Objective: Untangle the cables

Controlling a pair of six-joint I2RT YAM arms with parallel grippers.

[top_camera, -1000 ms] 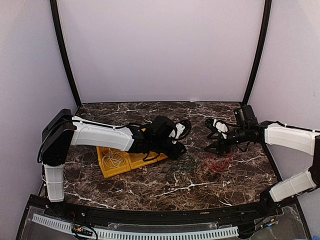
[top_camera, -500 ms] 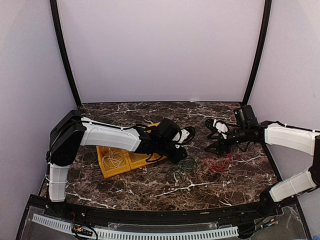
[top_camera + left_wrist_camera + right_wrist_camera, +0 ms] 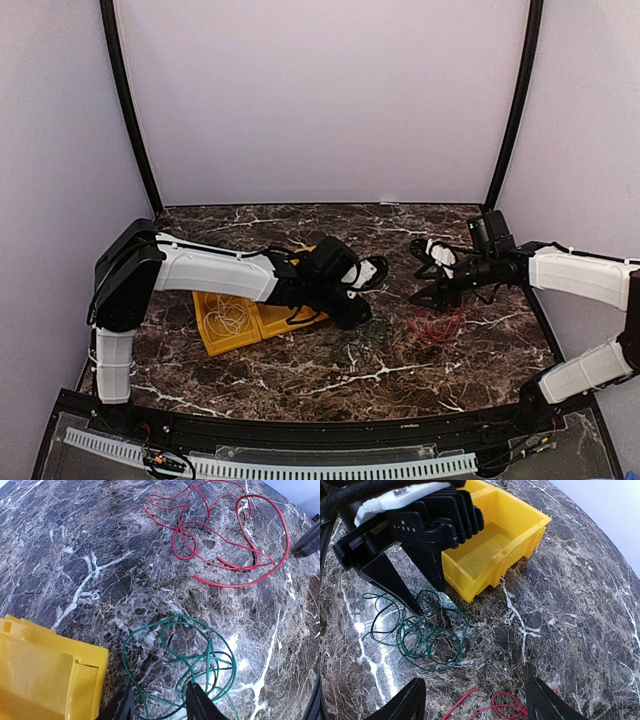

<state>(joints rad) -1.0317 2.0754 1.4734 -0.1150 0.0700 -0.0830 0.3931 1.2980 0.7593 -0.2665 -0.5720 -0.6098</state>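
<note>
We find the left gripper [image 3: 161,701] partly open at the bottom edge of its wrist view, with its fingertips down in the green cable [image 3: 180,662]. Strands lie between them, unpinched. The red cable [image 3: 220,535] lies at upper right on the desk [image 3: 75,540], apart from the green. The right gripper [image 3: 475,680] stands wide open and empty. The white cable [image 3: 232,318] lies in the yellow bin [image 3: 212,342], left of centre in the top view.

No legible text; tiny white marks [image 3: 406,528] on left claw [image 3: 429,601] housing, too small to read.
</note>
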